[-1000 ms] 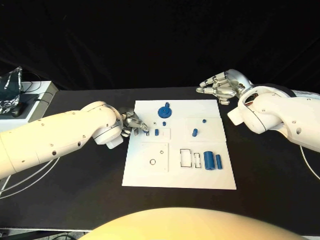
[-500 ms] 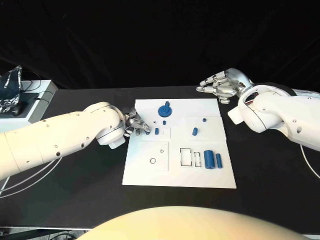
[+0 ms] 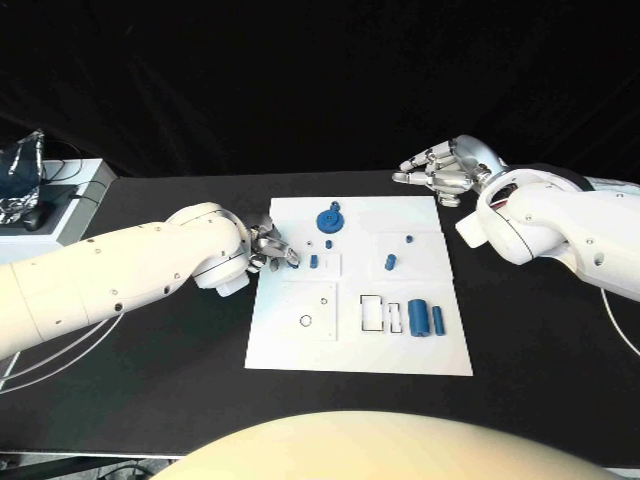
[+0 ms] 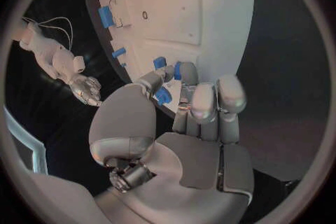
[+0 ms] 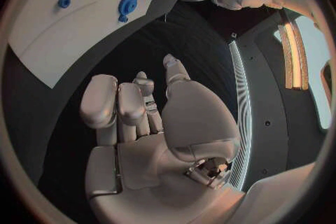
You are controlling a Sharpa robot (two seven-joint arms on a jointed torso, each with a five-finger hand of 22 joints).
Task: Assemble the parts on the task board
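We see the left hand [image 3: 273, 249] at the left edge of the task board [image 3: 359, 345], its fingers [image 4: 204, 102] curled together over the board. In the left wrist view a small blue part [image 4: 163, 95] sits between the thumb and the fingertips, so we read the hand as pinching that part. Just beyond its fingertips stand two short blue pegs [image 3: 313, 264], and further on a blue peg [image 3: 389, 264] in the next square. The blue round knob part [image 3: 329, 221] stands at the back edge of the board, not far from that hand. Two blue blocks [image 3: 425, 319] lie beside the slots on the board's right side. The right hand [image 3: 438, 171] hangs off the board's far right corner, well apart from every part, fingers loosely spread and holding nothing.
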